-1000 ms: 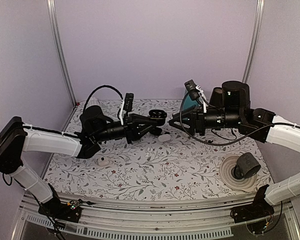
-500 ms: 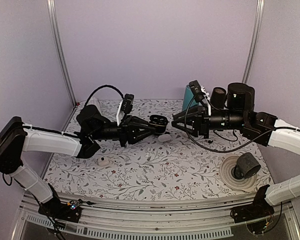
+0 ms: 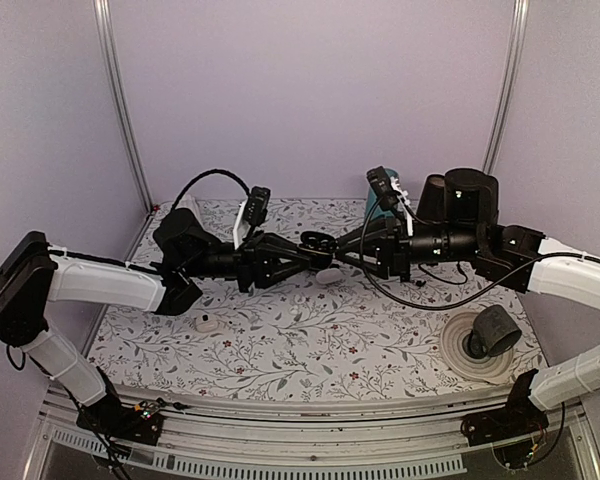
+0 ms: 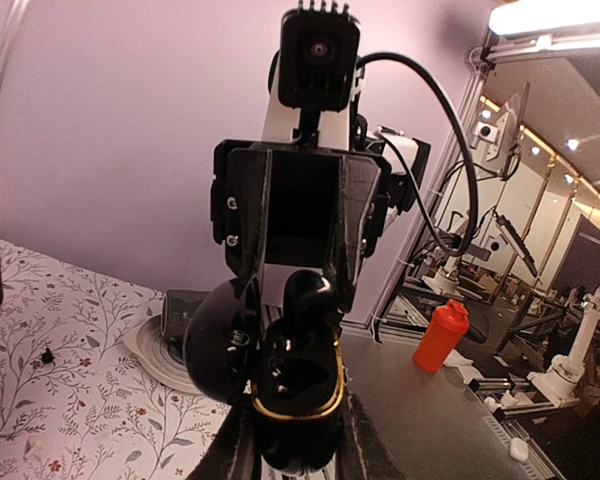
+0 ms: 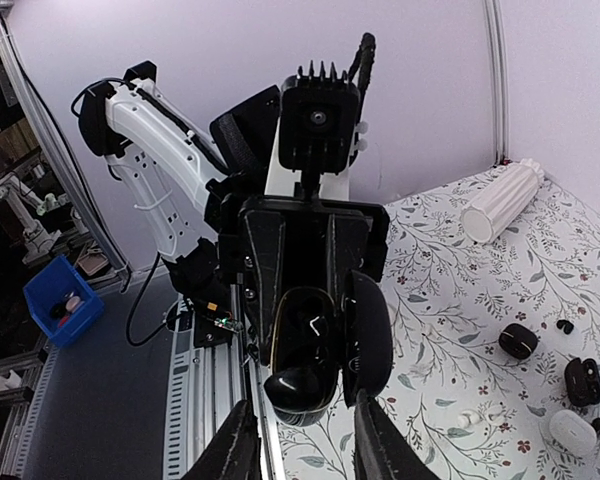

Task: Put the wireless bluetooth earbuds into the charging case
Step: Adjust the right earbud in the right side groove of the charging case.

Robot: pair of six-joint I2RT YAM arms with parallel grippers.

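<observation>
My left gripper (image 3: 308,246) is shut on an open black charging case (image 3: 317,241), held in the air over the middle of the table. In the left wrist view the case (image 4: 298,385) has a gold rim, and its lid (image 4: 218,340) is swung open to the left. My right gripper (image 3: 342,243) faces it and is part open around a glossy black earbud (image 5: 300,385). The earbud (image 4: 310,295) sits at the upper end of the case opening, touching the rim. The right gripper (image 5: 302,405) frames the earbud in front of the case (image 5: 325,325).
A white case (image 3: 329,276) lies on the table below the grippers, and a small white piece (image 3: 210,324) lies front left. A tape roll with a black cup (image 3: 485,340) sits front right. Black cylinders (image 3: 460,190) and a teal box (image 3: 375,195) stand at the back. More cases (image 5: 583,380) lie near a white ribbed cylinder (image 5: 502,200).
Both arms moved toward each other. The right gripper brought the black earbud from apart to right against the open case held by the left gripper.
</observation>
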